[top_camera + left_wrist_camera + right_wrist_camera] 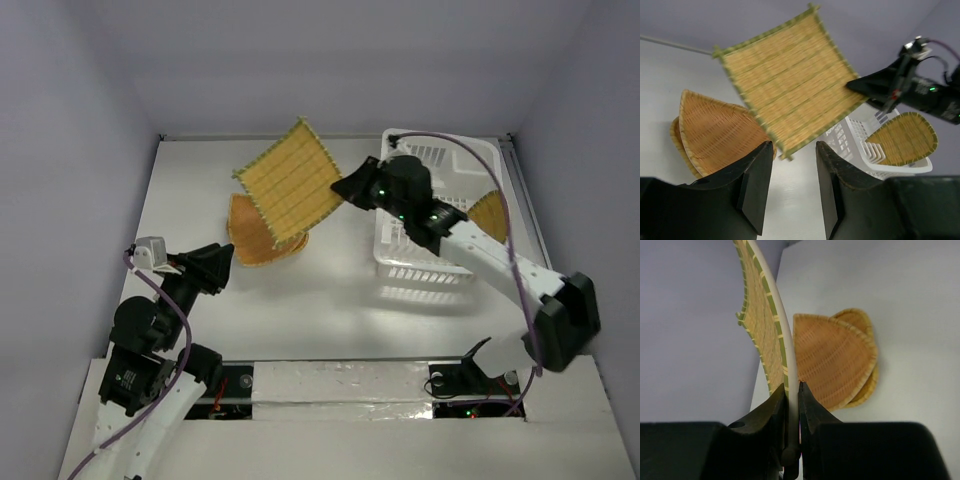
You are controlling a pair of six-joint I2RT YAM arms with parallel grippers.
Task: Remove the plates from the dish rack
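Note:
My right gripper (342, 188) is shut on the edge of the large square grid plate (290, 180) and holds it tilted in the air, left of the white dish rack (425, 262). In the right wrist view the jaws (792, 390) pinch its rim (771, 300). Below it, a fan-shaped plate (262, 238) lies on a smaller plate (866, 386) on the table. One more tan plate (490, 215) leans in the rack. My left gripper (222, 262) is open and empty, near the stack's left side; it also shows in the left wrist view (794, 150).
The rack stands at the back right near the right wall. The right arm (500, 260) reaches across the rack. White walls close the table at the back and both sides. A taped strip (330, 385) runs along the near edge.

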